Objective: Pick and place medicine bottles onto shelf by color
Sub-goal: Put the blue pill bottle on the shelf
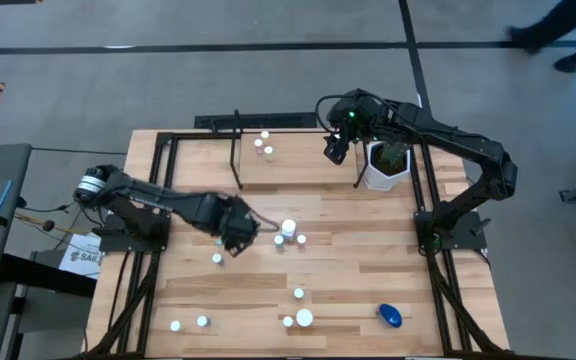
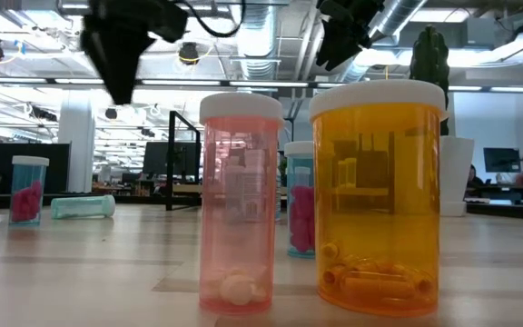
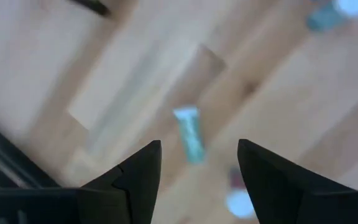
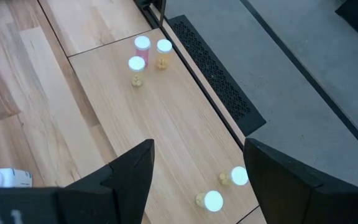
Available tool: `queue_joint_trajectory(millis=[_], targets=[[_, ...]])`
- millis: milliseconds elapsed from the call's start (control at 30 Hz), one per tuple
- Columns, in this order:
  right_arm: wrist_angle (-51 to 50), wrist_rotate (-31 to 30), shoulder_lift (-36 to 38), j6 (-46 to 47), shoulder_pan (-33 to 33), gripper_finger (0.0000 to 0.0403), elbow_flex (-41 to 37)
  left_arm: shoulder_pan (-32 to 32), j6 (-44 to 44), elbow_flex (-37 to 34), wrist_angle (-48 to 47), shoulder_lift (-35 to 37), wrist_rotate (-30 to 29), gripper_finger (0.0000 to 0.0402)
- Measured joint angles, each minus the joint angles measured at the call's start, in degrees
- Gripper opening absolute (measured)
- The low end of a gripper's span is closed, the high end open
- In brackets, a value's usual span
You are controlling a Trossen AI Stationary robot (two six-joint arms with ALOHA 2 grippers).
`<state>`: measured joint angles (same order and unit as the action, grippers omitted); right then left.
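Note:
My left gripper (image 1: 236, 236) hangs open over the left part of the table, pointing down. Below it a teal medicine bottle (image 3: 189, 133) lies on its side on the wood, showing between the two fingers without touching them; the same bottle (image 2: 82, 207) shows in the low view. My right gripper (image 1: 335, 148) waits open above the right end of the shelf (image 1: 303, 172), a black frame with a light board at the far edge. Three small bottles (image 1: 264, 146) stand on the shelf's left part. More medicine bottles (image 1: 290, 232) stand scattered on the table.
A white pot with a green plant (image 1: 386, 166) stands just right of the shelf. Near the front edge stand a pink bottle (image 2: 241, 200), an orange bottle (image 2: 377, 195) and a blue bottle (image 1: 389, 316). Two more white caps (image 1: 188, 323) sit front left.

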<state>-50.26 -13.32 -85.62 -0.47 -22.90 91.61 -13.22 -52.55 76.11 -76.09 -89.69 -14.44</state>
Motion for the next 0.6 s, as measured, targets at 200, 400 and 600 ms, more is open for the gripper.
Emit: queue_joint_trajectory(millis=[200,400,600], targets=[[0.0,0.0,0.0,0.0,0.0,0.0270,0.0,-7.7,-11.9,-3.6,1.3,0.2,2.3,0.0209],[0.0,0.0,0.0,0.0,0.0,0.0270,0.0,-13.3,-19.2,-8.2,6.4,0.2,3.2,0.0215],[0.0,0.0,0.0,0.0,0.0,0.0270,0.0,-15.5,-22.4,-12.9,11.3,0.2,4.6,0.0216]])
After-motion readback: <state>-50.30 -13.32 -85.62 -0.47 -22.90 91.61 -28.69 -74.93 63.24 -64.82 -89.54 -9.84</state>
